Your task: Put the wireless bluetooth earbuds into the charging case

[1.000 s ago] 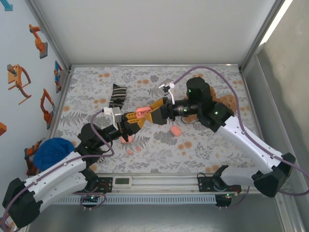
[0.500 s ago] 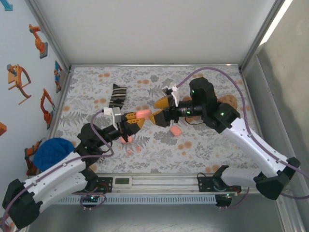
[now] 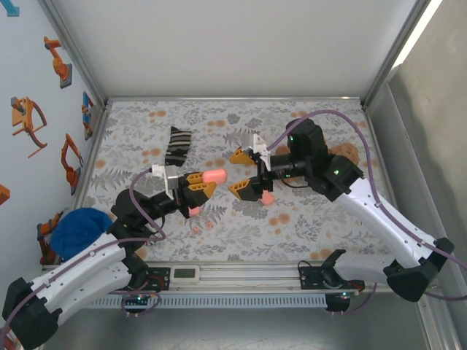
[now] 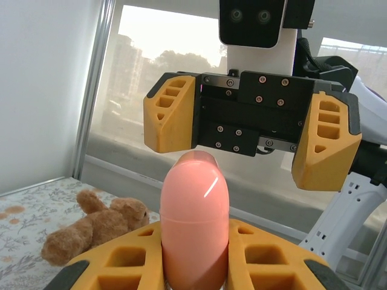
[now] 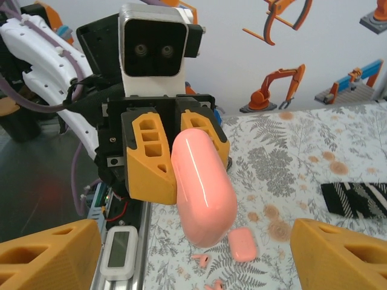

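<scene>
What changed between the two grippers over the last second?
The right gripper turned near the pink charging case and stayed wide open. The left gripper stays shut on the case, almost in place. The second case, the earbuds on the cloth, the sock and the teddy bear did not move.

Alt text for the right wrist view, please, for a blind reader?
The left gripper faces the camera, shut on a pink case. On the floral cloth below lie a second case and earbuds, framed by the open right gripper.
</scene>
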Available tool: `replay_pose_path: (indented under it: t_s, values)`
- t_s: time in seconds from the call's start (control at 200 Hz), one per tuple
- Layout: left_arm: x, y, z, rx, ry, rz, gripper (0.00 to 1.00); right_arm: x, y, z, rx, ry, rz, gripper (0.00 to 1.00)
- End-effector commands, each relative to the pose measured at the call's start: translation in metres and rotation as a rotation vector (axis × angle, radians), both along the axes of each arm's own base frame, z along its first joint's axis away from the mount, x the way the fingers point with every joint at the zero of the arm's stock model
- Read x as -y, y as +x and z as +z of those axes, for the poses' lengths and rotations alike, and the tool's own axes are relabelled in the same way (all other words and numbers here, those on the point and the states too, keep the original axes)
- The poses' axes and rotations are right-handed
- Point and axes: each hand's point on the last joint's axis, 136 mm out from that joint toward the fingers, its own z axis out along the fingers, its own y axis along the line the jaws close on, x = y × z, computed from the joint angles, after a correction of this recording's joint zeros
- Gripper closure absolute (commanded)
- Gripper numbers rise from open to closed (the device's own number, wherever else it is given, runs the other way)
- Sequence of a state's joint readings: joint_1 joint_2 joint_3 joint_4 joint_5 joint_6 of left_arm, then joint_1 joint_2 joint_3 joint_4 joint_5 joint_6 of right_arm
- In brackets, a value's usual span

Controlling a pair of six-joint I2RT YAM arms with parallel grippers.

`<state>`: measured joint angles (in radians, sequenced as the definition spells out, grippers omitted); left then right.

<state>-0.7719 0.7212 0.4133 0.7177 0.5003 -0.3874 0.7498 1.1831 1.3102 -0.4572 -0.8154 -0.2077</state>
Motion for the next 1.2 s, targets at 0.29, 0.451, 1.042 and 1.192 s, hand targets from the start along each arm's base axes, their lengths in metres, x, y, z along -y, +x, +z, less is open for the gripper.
replay_pose_path:
  t_s: [0.29, 0.451, 1.042, 1.192]
  values:
    - [-0.006, -0.015, 0.015, 0.089, -0.017, -0.029, 1.0, -0.017, -0.009, 0.012, 0.031, 0.06, 0.114, 0.24]
    - [-0.007, -0.017, 0.016, 0.095, -0.012, -0.026, 1.0, -0.024, -0.014, 0.01, 0.024, 0.056, 0.138, 0.29]
    - [-0.011, -0.014, 0.015, 0.095, -0.002, 0.006, 1.0, -0.04, -0.018, 0.006, -0.035, 0.042, 0.17, 0.69]
    - [-0.011, -0.013, 0.014, 0.091, 0.0, 0.015, 1.0, -0.039, -0.019, 0.005, -0.039, 0.039, 0.165, 0.76]
